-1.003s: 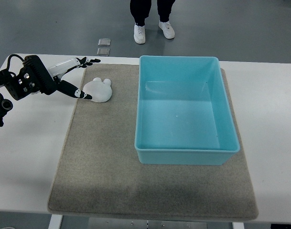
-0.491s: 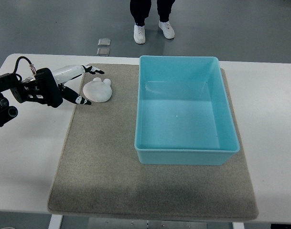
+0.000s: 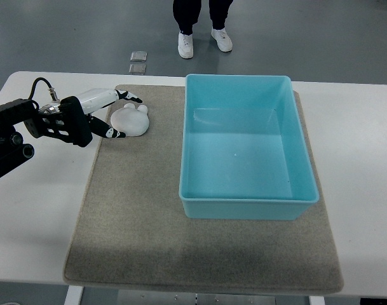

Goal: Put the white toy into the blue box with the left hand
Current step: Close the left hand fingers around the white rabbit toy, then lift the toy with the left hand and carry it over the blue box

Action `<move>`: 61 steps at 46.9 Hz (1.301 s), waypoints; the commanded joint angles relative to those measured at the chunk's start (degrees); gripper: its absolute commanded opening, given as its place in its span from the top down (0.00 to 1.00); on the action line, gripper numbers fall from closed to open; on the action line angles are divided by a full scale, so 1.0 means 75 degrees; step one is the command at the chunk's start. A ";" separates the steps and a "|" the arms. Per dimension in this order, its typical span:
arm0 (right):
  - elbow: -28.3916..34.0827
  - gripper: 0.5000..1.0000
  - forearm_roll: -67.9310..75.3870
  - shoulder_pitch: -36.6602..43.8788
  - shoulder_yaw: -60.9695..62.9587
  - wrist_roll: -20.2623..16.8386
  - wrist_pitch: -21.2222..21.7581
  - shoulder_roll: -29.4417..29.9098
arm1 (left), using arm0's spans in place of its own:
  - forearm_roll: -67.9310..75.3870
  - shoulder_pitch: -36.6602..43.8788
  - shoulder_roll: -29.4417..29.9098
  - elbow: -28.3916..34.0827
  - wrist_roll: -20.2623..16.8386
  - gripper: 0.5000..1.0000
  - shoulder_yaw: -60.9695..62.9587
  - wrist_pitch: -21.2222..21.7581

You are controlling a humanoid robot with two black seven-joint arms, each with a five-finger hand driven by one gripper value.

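A white bench with rounded far corners fills most of the view, and a grey-brown felt mat covers its middle, reaching close to the near edge. Beyond the bench lies a grey floor, smooth and dull, with two small clear square tiles or plates on it just past the far edge. A person stands there too (only dark trouser legs and white shoes show).

The blue box sits on the right half of the mat, open side up, long side running away from the robot, its inside bare and glossy.

The white toy lies on the mat's far left corner, a rounded lump with two small ears pointing toward the far edge, well apart from the box. The left hand comes in low from the left edge over the bare bench top, its dark forearm trailing a black cable. Its fingers are spread wide around the toy's left side, one set along the far side and dark-tipped ones at the near side, touching or almost touching it; the toy rests on the mat, not lifted.
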 commanded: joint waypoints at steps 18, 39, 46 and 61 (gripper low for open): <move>0.0000 0.13 0.0000 0.0000 0.0000 0.0001 0.0000 0.0000 | 0.0130 -0.0010 -0.0097 0.0153 -0.0256 0.60 0.0234 0.0065; 0.0000 0.13 0.0000 0.0000 0.0000 0.0001 0.0000 0.0000 | 0.0142 -0.0291 -0.0015 0.0106 -0.0456 1.00 0.0164 0.0557; 0.0000 0.13 0.0000 0.0000 0.0000 0.0000 0.0000 0.0000 | 0.0142 -0.0701 0.0091 -0.0034 -0.0502 1.00 -0.0035 0.0593; 0.0000 0.13 0.0000 0.0000 0.0000 0.0001 0.0000 0.0000 | 0.0212 -0.1569 -0.0014 -0.1768 -0.0608 1.00 -0.0129 0.0499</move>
